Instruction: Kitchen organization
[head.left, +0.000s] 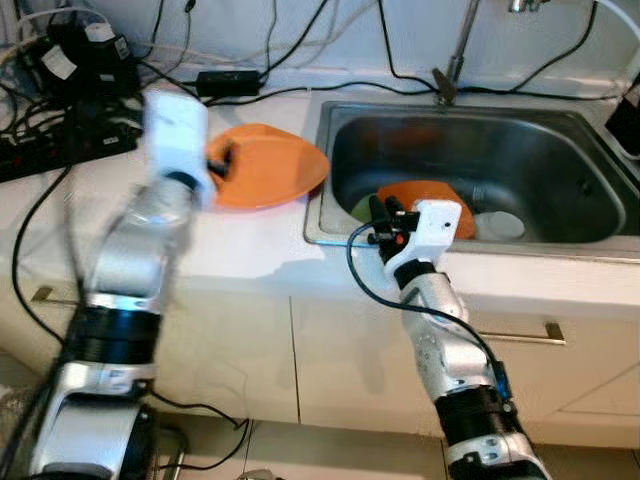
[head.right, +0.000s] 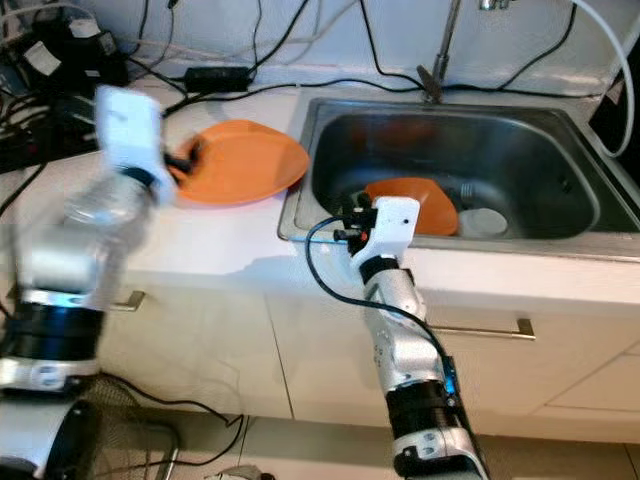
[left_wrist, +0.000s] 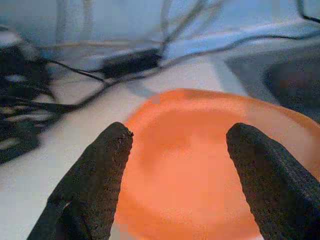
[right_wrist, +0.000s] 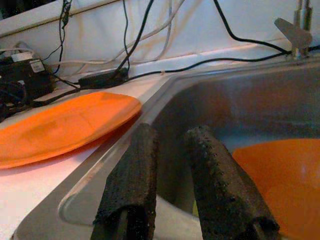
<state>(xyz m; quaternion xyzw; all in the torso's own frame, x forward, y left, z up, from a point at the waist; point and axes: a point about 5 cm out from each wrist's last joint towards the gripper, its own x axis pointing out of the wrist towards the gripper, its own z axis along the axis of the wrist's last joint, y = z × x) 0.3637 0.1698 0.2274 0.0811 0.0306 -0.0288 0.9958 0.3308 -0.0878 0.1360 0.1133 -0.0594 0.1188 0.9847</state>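
I am seeing the left gripper (left_wrist: 177, 145) with its jaws standing wide apart, nothing between them, hovering just above the orange plate (head.left: 268, 165) that is lying on the white counter (head.left: 235, 255). In the left wrist view the two black fingers (left_wrist: 92, 185) are framing the plate's middle without touching it. The left arm is looking blurred in the head views, its white wrist housing sitting over the plate's left edge.

The right gripper (head.left: 384, 212) is showing its jaws nearly together, a narrow gap between the fingers (right_wrist: 132, 180), and they are gripping nothing. It is hanging at the front left corner of the steel sink (head.left: 340, 130), just above the rim, pointing into the basin.

Inside the sink, an orange bowl (head.left: 445, 200) is resting near the front wall, just beyond the right gripper, with something green peeking out beside it at the left. A pale round thing (head.left: 500, 226), perhaps a lid or the drain, is lying just right of the bowl; I cannot tell which.

The plate is sitting just beside the sink's left rim, its right edge near the steel. Behind it, a black power adapter (head.left: 228, 82) and a tangle of black cables are lying along the wall, with more dark gear (head.left: 75, 55) at the far left. The faucet stem (head.left: 455, 60) is rising behind the sink. Below the counter, white cabinet fronts are carrying a metal handle (head.left: 520, 330).
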